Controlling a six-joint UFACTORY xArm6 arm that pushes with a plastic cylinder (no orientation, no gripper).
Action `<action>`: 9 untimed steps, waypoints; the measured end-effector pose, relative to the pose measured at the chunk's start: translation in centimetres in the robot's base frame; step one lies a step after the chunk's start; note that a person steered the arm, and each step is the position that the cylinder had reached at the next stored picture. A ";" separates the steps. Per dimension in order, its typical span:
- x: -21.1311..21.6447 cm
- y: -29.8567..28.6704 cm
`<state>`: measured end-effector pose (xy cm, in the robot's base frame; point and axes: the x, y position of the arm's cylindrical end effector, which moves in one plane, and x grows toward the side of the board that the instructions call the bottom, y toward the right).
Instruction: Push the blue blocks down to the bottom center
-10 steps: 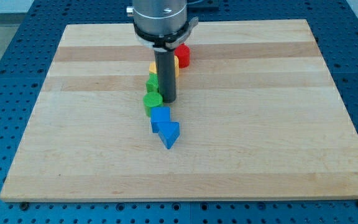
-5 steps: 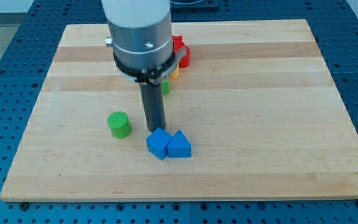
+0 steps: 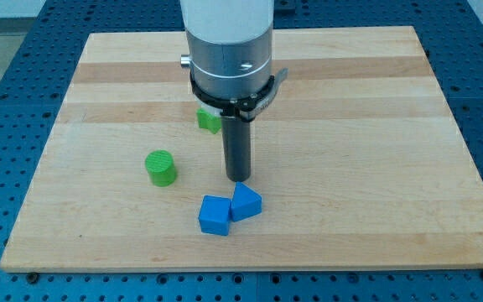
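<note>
Two blue blocks lie side by side near the view's bottom centre: a blue cube (image 3: 215, 216) on the left and a blue wedge-shaped block (image 3: 246, 202) touching it on the right. My tip (image 3: 238, 179) stands on the board just above the blue wedge, touching its top corner. The arm's grey body hides the board behind it toward the view's top.
A green cylinder (image 3: 161, 167) stands left of my tip. A second green block (image 3: 207, 119) peeks out beside the rod, partly hidden by the arm. The wooden board (image 3: 376, 168) lies on a blue perforated table.
My tip moved down the board, pushing the blue blocks toward the bottom, then shifted right. The green cylinder was knocked aside to the left. The red and yellow blocks are now hidden.
</note>
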<state>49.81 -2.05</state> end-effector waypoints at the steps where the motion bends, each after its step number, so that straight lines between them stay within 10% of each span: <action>1: -3.5 1.8; 9: 4.7 0.9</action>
<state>54.47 -1.15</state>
